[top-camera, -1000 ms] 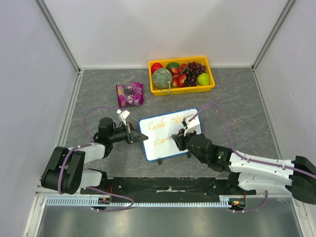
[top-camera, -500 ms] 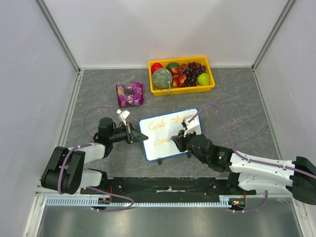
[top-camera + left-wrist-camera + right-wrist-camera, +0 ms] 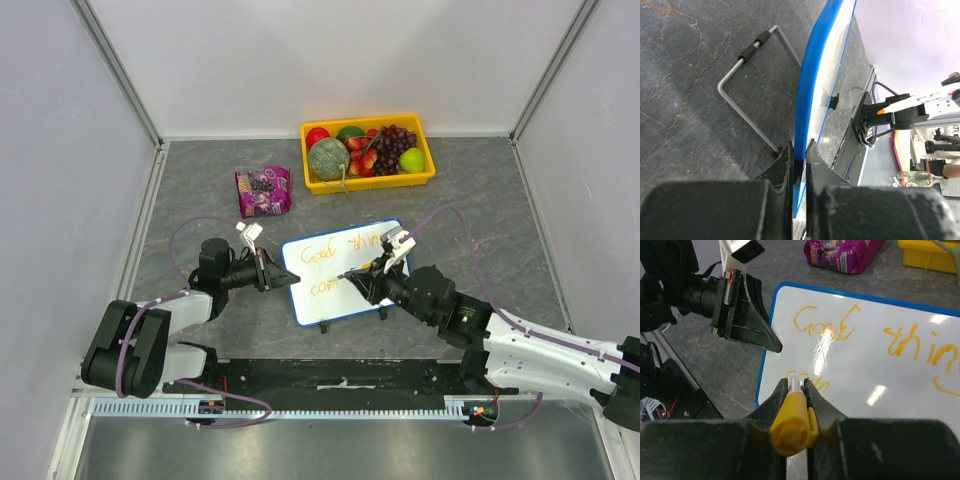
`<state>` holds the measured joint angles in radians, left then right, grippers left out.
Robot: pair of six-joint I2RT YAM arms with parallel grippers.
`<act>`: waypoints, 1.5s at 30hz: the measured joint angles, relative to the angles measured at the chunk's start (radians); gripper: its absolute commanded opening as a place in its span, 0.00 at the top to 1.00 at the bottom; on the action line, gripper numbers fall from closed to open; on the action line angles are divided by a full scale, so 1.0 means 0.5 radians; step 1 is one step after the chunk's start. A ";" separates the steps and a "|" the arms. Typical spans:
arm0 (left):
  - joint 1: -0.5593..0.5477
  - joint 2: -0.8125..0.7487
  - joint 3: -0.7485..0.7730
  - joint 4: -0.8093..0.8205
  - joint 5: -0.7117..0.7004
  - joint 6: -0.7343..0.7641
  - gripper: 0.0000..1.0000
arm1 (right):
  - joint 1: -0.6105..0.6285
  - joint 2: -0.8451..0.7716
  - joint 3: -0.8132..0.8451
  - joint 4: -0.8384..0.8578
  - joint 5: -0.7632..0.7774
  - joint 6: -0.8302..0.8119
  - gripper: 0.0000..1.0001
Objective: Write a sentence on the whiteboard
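Left end effector [image 3: 284, 280]: clenched on the left rim of the whiteboard [image 3: 330, 308], one finger on each face; in the left wrist view the fingers [image 3: 785, 167] pinch the blue rim [image 3: 815, 90] seen edge-on, with a bent wire stand [image 3: 747, 100] lying on the bench beside it.
Right end effector [image 3: 365, 275]: grasping a marker [image 3: 790, 432] with a yellow rear end, positioned over the board's lower middle; the tip sits by the end of the second line; whether it touches the surface cannot be told.
Whiteboard: near the middle of the bench [image 3: 480, 220], between the two arms, long side running left to right, slightly skewed.
Sentence [image 3: 320, 252]: orange cursive on the board; top line reads roughly "Good thin", its end hidden; second line [image 3: 807, 382] shows only a few letters, roughly "com".
Yellow tray [image 3: 365, 183]: at the far edge, holding fruit.
Purple packet [image 3: 263, 191]: just left of the tray, well apart from the board.
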<state>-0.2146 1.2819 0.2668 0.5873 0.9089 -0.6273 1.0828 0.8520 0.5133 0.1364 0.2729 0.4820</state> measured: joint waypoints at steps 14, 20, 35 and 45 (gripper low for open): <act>0.007 -0.094 0.008 -0.124 -0.143 -0.003 0.98 | -0.852 0.009 -0.217 0.372 -0.991 0.223 1.00; 0.067 -0.131 0.008 -0.153 -0.228 -0.032 0.98 | -0.851 -0.037 -0.197 0.261 -1.036 0.102 1.00; 0.092 -0.072 0.007 -0.079 -0.187 -0.047 0.98 | -0.643 0.143 -0.125 0.194 -0.691 -0.156 1.00; 0.095 -0.063 0.002 -0.053 -0.174 -0.047 0.98 | -0.432 0.220 -0.101 0.340 -0.346 -0.202 1.00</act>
<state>-0.1673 1.2507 0.2680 0.5606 0.8219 -0.6510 0.8669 0.9623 0.4629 0.3061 0.0998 0.3809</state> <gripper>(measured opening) 0.092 0.191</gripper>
